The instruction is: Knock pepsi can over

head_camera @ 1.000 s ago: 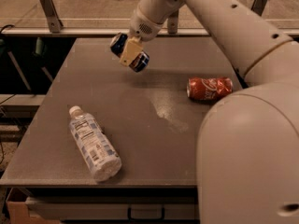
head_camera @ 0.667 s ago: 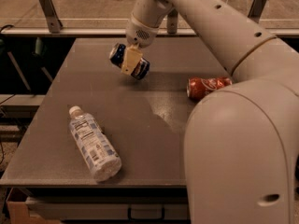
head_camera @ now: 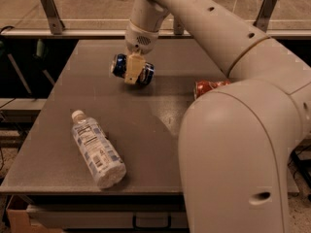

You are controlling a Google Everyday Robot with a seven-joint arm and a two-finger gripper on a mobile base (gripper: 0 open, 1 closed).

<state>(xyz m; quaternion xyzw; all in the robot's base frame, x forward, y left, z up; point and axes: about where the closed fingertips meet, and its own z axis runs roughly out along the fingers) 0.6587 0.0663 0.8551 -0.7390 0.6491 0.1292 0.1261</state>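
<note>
Three drink containers share a dark gray table [head_camera: 58, 106], seen from above past a large white robot arm [head_camera: 218, 28]. The arm fills the right side of the view, rising from a bulky joint in the foreground and bending over toward the far middle of the table.

At the arm's end, the gripper [head_camera: 131, 76] points downward and is opening around the pepsi can [head_camera: 147, 73]. One tan finger [head_camera: 133, 67] crosses the middle of the can, covering part of its label. The can is dark blue and lies sideways in the gripper, its ends pointing left and right, slightly tilted. It sits low over the far middle of the tabletop; whether it touches the surface cannot be told.

A red Coca-Cola can [head_camera: 208, 87] lies on its side on the table to the right of the gripper, well apart from it and partly hidden behind the arm.

A clear plastic water bottle [head_camera: 96, 150] with a white cap lies on its side near the front left of the table, cap toward the back.
</note>
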